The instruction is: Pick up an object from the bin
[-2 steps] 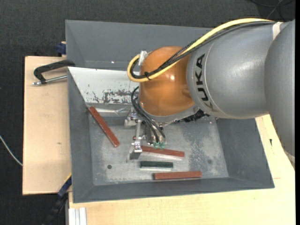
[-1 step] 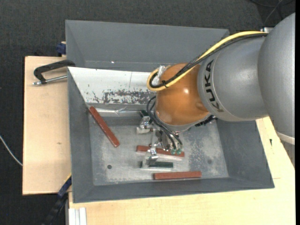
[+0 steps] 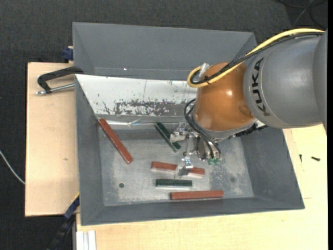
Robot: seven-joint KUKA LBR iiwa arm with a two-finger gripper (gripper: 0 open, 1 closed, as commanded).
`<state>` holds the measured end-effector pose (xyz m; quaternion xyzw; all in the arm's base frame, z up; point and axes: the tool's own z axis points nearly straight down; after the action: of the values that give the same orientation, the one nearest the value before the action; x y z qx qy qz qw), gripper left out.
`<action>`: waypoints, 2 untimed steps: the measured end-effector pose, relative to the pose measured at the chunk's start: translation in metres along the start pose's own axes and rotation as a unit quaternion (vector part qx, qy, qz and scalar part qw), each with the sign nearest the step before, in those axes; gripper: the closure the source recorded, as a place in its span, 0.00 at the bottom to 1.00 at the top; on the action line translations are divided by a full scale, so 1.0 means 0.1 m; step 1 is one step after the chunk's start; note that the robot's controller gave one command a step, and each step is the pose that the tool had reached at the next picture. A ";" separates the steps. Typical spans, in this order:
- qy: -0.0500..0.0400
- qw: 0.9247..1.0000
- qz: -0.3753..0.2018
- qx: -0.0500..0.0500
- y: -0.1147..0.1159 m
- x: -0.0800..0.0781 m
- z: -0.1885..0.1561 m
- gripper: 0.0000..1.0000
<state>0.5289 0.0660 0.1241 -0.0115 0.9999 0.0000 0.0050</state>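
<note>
My gripper (image 3: pixel 186 166) hangs low over the middle of the bin floor, its tips down among several flat bars. A red-brown bar (image 3: pixel 164 166) lies with its middle under the tips, and its right end shows to the right of them. Just below lies a dark green bar (image 3: pixel 174 182). A second dark green bar (image 3: pixel 167 135) lies slanted up and to the left of the gripper. Whether anything sits between the fingers is hidden by the gripper body.
A long red-brown bar (image 3: pixel 115 140) lies slanted at the left of the floor. Another red-brown bar (image 3: pixel 196 194) lies along the front wall. The arm and its orange cover hang over the bin's right half.
</note>
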 end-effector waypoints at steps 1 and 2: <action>0.005 1.000 -0.018 0.000 0.07 0.12 0.00 0.00; 0.005 1.000 0.021 -0.001 0.07 0.18 0.52 0.00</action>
<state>0.5109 0.0722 0.0722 0.0100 0.9999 0.0008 0.0004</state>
